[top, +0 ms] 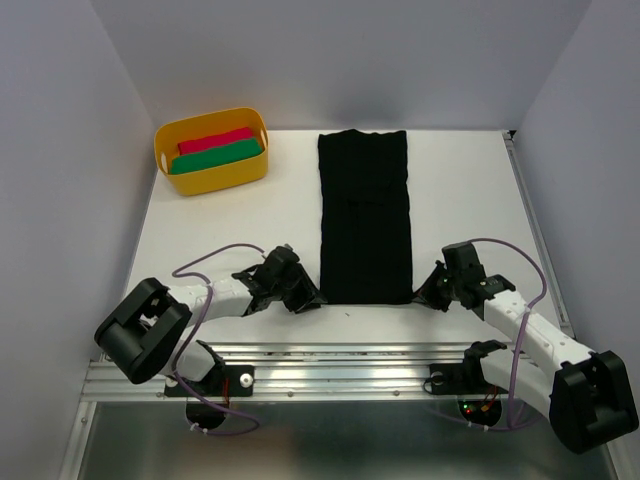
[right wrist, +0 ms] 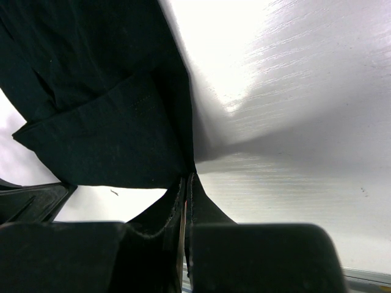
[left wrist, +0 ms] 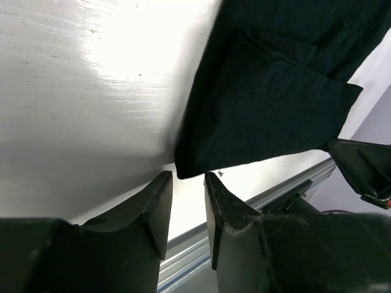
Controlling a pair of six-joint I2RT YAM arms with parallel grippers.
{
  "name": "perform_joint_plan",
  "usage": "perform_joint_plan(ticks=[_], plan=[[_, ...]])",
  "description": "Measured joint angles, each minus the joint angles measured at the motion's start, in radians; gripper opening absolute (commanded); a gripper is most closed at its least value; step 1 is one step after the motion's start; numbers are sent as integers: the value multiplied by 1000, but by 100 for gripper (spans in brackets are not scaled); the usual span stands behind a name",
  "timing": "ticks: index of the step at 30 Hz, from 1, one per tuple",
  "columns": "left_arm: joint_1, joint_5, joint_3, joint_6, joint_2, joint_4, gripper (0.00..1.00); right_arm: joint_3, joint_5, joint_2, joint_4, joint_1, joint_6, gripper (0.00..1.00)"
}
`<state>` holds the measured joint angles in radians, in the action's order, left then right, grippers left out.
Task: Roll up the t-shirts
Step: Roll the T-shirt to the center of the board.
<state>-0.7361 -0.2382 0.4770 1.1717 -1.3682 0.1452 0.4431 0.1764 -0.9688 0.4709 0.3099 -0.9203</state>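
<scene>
I see L gripper jaws apart, empty, at black t-shirt near-left corner; R gripper pressed shut at near-right corner

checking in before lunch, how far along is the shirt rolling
Done: the black t-shirt lies folded into a long flat strip. In hand: the left gripper, open, and the right gripper, shut, sit at its near corners. Left: no roll started yet.
</scene>
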Motion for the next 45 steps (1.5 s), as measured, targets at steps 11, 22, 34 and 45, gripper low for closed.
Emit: perform_joint_plan(ticks=[11, 22, 34, 45], plan=[[0, 3, 0, 5, -47, 31, 0, 0, 1, 0, 0, 0, 0, 1], [0, 19, 38, 2, -41, -38, 0, 0, 4, -1, 0, 0, 1, 1], [20, 29, 104, -23, -2, -115, 0, 8, -5, 0, 9, 0, 1, 1], [62, 7, 169, -57, -3, -190, 0, 85, -54, -2, 38, 0, 16, 1]])
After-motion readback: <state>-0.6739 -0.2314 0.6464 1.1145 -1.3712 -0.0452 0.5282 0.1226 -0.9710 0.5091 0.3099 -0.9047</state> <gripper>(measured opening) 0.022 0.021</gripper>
